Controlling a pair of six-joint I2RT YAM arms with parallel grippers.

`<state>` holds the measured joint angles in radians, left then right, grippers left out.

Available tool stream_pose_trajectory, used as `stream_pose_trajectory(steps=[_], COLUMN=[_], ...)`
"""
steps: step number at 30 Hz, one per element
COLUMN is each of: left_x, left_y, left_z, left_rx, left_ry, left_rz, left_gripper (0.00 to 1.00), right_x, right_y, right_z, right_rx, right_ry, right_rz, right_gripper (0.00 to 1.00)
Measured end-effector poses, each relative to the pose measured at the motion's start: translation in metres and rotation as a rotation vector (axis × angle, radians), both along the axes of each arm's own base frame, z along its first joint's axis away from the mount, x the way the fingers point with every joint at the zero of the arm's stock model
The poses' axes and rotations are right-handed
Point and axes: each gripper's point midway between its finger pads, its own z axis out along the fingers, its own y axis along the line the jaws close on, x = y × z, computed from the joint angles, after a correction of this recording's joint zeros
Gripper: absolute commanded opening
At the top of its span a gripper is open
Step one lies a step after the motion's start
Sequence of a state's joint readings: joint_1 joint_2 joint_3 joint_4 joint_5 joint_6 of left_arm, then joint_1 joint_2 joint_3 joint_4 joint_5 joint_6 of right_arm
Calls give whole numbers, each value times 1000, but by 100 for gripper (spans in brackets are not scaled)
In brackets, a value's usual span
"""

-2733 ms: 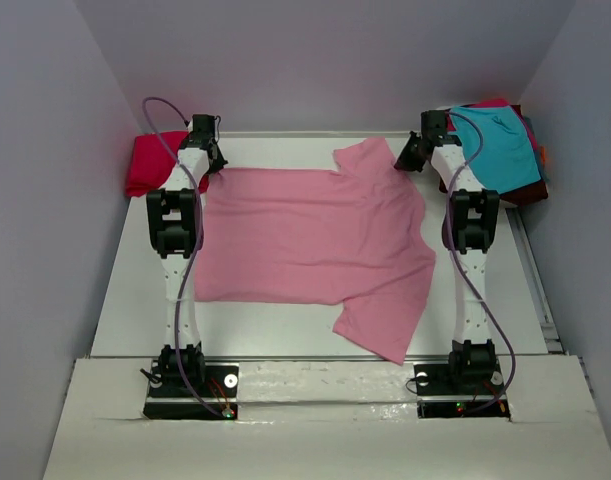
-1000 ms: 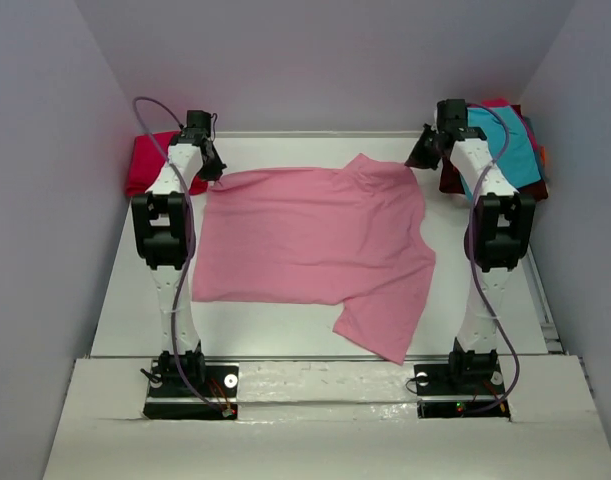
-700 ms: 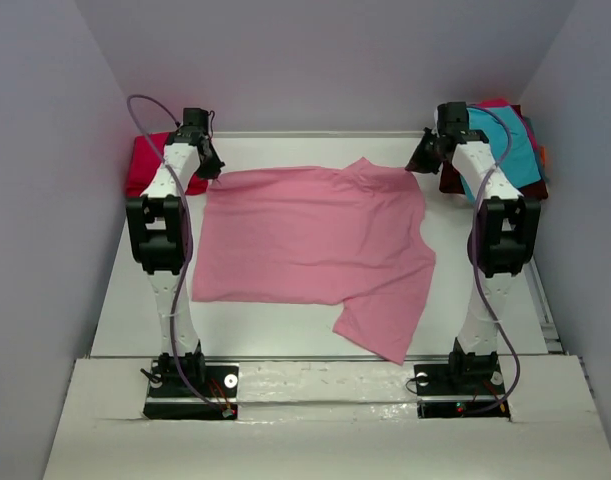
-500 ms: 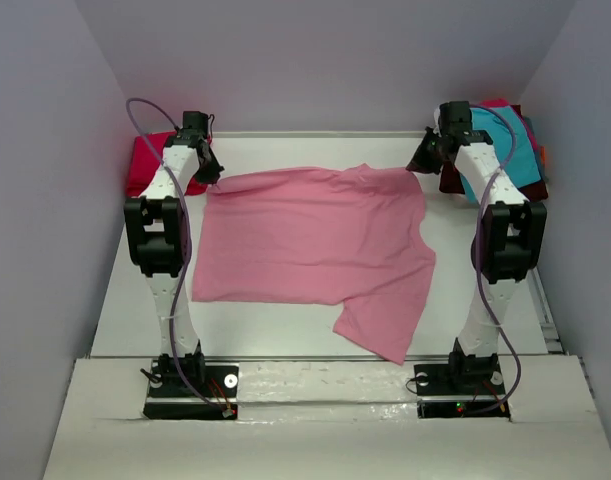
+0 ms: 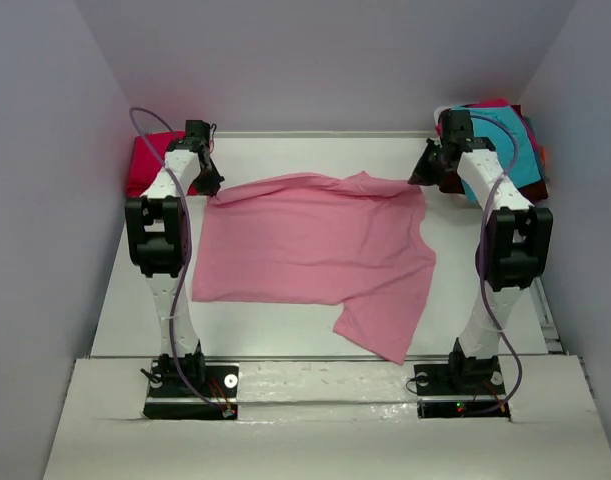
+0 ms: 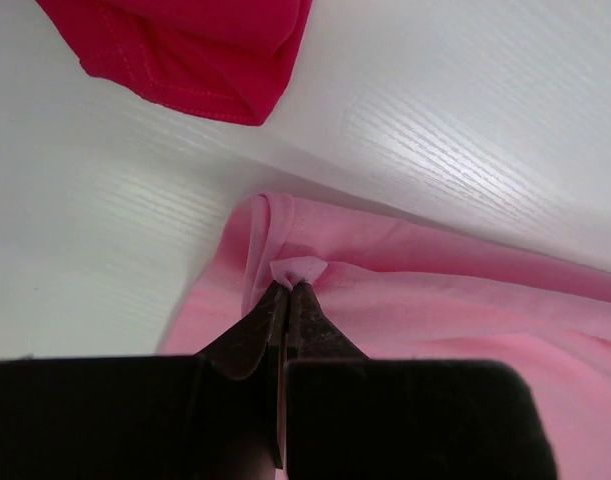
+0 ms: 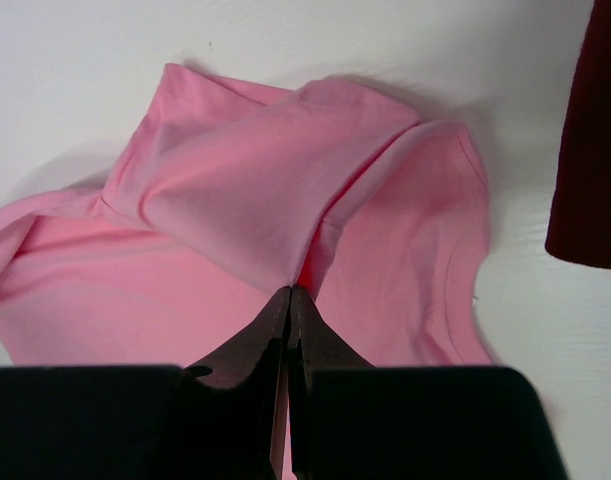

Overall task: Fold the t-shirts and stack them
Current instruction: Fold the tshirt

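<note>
One light pink t-shirt (image 5: 315,250) is spread across the middle of the white table (image 5: 275,318), and its far edge is lifted and rumpled between the two arms. The far-left corner of the cloth is pinched by the left gripper (image 6: 288,288), whose jaws are pressed together on a small tuft of fabric. On the far right, a fold near the sleeve is nipped by the right gripper (image 7: 289,292), jaws likewise clamped tight on the pink cloth. One short sleeve is seen trailing toward the near edge. Just beyond the left gripper, a crimson red t-shirt (image 5: 143,165) is bunched at the far-left corner, apart from the pink one. At the far right, a teal t-shirt (image 5: 505,150) is laid over a maroon t-shirt (image 7: 590,150), near the raised pink fold.
</note>
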<state>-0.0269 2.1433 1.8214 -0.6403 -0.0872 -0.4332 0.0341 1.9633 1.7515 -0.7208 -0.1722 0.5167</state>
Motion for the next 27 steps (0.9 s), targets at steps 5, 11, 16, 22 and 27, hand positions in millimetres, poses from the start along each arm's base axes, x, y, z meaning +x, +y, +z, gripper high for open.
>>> stream_pose_trajectory(steps=[5,11,16,22,27], left_x=[-10,-14,-17,-19,-28], left_y=[0,1,3,9,18], left_z=[-4,1,9,14,4], left_rx=[-2,-3,-1,10,13], left_ry=[24,24,10,6,39], left_rz=[7,16,24,37,55], left_gripper=[6,6,6,6,6], right_x=[-16,-34,-38,-53,-60], right_y=[-1,-1,-3,-4,-6], right_z=[-14,-26,-26,-37,-43], right_rx=[-1,-4,-11,-9,-11], right_ry=[50,100,108,150,180], right_rz=[0,-1,-5,-9,-14], right_gripper=[7,7,7,7,7])
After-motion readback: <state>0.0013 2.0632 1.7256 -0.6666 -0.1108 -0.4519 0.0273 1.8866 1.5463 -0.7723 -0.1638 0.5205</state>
